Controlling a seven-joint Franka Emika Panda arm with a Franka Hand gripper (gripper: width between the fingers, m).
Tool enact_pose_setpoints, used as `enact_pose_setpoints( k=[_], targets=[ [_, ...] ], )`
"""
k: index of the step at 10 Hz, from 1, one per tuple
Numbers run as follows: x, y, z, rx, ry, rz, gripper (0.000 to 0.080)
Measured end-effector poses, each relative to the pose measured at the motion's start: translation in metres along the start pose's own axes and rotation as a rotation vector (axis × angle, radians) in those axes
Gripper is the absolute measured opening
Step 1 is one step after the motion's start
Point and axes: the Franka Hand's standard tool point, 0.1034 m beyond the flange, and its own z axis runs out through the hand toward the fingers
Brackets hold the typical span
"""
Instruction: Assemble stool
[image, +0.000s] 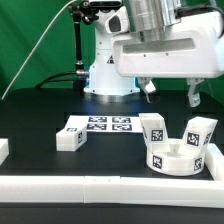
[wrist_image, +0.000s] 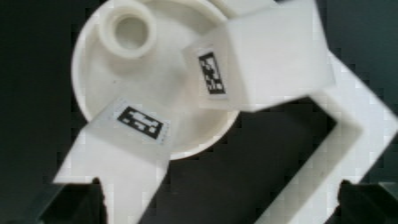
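The round white stool seat (image: 173, 160) lies near the exterior view's right, in the corner of the border rails. Two blocky legs (image: 152, 129) (image: 203, 131) stand upright in it, tags showing. A third leg (image: 70, 139) lies on the table left of the marker board (image: 101, 126). My gripper (image: 170, 96) hangs above the seat, open and empty. In the wrist view the seat (wrist_image: 151, 75) takes up the upper left of the frame with two legs (wrist_image: 267, 45) on it. My gripper (wrist_image: 214, 214) is apart from it, and only its dark fingertips (wrist_image: 61, 208) show at the frame's edge.
A long white rail (image: 100, 186) runs along the front and another rail (image: 216, 160) stands at the right. A white piece (image: 3, 150) sits at the left edge. The robot base (image: 108, 70) stands behind the marker board. White bars (wrist_image: 338, 140) cross the wrist view beside the seat.
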Motion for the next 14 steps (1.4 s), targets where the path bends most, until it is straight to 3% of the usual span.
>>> enact_pose_setpoints(
  k=[5, 9, 10, 14],
  targets=[
    [0.006, 0.007, 0.001, -0.003, -0.001, -0.262, 0.0649],
    [0.052, 0.086, 0.007, -0.029, 0.021, -0.315, 0.0649],
    [0.059, 0.095, 0.013, -0.035, 0.029, -0.307, 0.0649],
    [0.057, 0.094, 0.015, -0.037, 0.025, -0.311, 0.0649]
  ],
)
